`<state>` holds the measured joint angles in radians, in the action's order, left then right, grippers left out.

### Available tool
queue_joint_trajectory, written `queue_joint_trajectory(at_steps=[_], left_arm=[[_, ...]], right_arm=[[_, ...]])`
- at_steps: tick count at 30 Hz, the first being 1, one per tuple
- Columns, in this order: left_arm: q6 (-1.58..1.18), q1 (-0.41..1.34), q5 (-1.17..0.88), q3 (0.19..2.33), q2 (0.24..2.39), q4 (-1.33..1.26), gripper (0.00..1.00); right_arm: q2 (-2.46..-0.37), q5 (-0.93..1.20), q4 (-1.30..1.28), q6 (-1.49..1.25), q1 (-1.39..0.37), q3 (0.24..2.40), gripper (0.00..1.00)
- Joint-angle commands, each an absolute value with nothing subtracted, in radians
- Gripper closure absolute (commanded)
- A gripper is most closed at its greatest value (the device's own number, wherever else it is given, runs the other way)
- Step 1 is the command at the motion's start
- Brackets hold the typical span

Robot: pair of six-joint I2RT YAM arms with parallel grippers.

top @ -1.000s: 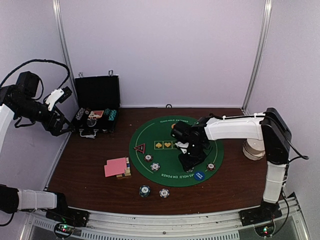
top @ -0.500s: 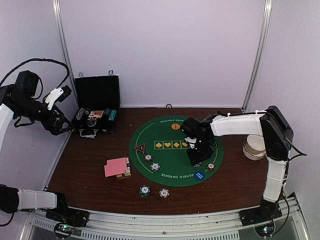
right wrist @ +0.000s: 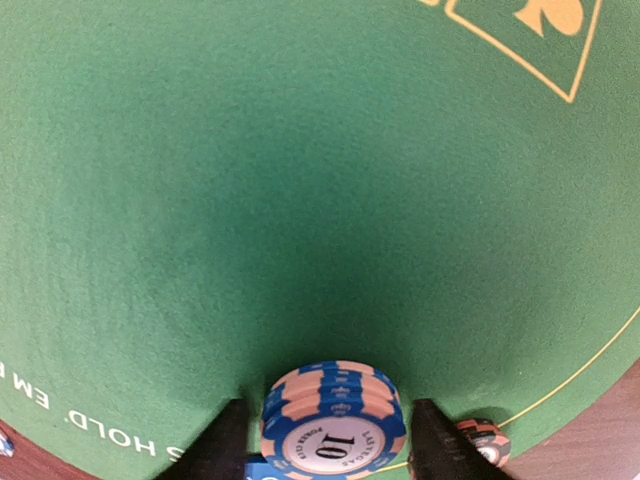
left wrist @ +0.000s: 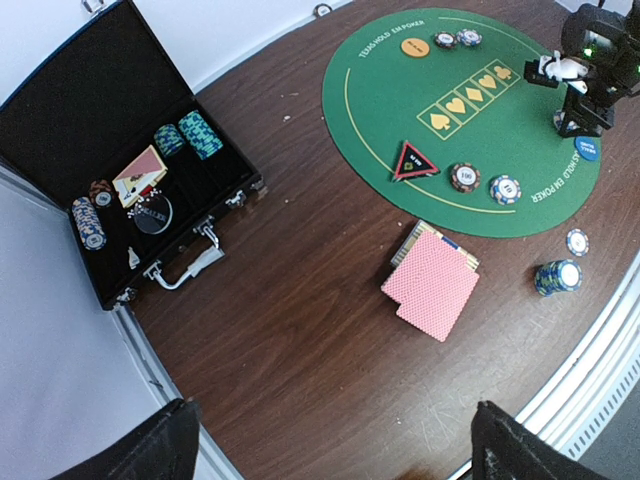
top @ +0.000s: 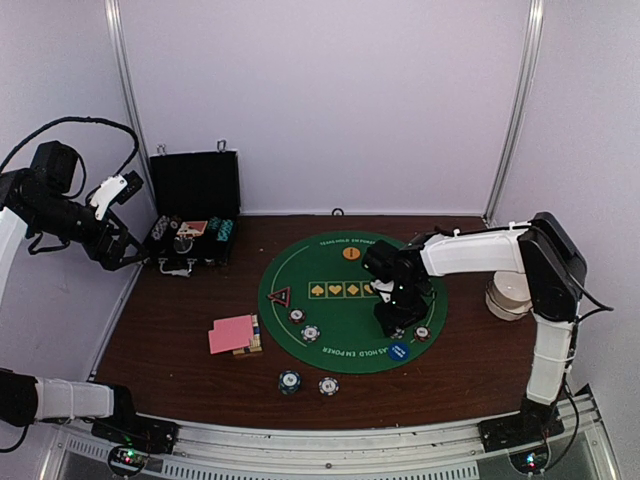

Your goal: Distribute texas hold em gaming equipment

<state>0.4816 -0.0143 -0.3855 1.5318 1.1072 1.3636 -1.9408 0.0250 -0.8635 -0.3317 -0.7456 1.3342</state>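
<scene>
Green felt covers the middle of the brown tabletop (top: 180, 300), a round poker mat (top: 345, 320), and the right gripper (right wrist: 333, 445) is down on the mat's near-right part. Its two fingers (right wrist: 225, 445) stand parted on either side of a short stack of blue-and-peach chips (right wrist: 333, 410) marked 10, which sits flat on the felt. I can see a sliver of gap beside one finger, so the jaws look loosened rather than pinching.

Just beside that stack, by the mat's yellow line, lies a reddish chip (right wrist: 483, 440), and the blue disc (top: 399, 351) is near the mat's front edge. The orange disc (top: 351, 254) lies at the far side. The red-black triangular marker (top: 279, 296) is at the left, with two short chip stacks just in front of it on the felt.

Off the mat, toward the front of the tabletop, stand a small dark chip stack (top: 289, 381) and a lone chip (top: 328, 385). The pink-backed cards (top: 231, 334) lie spread on top of a small card box (left wrist: 428, 243), left of the mat.

The left gripper (left wrist: 330, 445) hangs high at the far left, spread wide and holding nothing. The open black case (left wrist: 60, 130) sits at the far-left corner with more chips in its compartments.
</scene>
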Motion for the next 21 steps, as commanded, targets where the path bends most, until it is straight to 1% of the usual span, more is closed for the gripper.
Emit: queue_joint_trajectory(at_steps=[1,2,4,8,13,15,21], left_arm=[[0.499,-0.021,-0.395,1.544,1.105,1.361,0.02],[0.499,-0.021,-0.394,1.545,1.105,1.362,0.02],[0.499,-0.020,-0.394,1.546,1.105,1.361,0.02],[0.497,-0.021,-0.392,1.545,1.106,1.361,0.02],[0.494,-0.020,-0.395,1.545,1.103,1.361,0.02],[0.493,-0.020,-0.396,1.545,1.103,1.362,0.03],[0.493,-0.021,-0.399,1.540,1.101,1.362,0.02]], right_arm=[[-1.912,0.005,-0.876,-0.326,-0.744,1.355,0.34],[-1.902,0.005,-0.879,-0.327,-0.745,1.362,0.31],[-1.881,0.005,-0.888,-0.327,-0.749,1.381,0.29],[-1.842,-0.039,-0.916,-0.325,-0.800,1.445,0.28],[-1.834,-0.023,-0.948,-0.327,-0.939,1.562,0.28],[-1.853,-0.004,-0.951,-0.327,-1.001,1.606,0.26],[-1.954,0.075,-0.947,-0.316,-1.163,1.727,0.14]])
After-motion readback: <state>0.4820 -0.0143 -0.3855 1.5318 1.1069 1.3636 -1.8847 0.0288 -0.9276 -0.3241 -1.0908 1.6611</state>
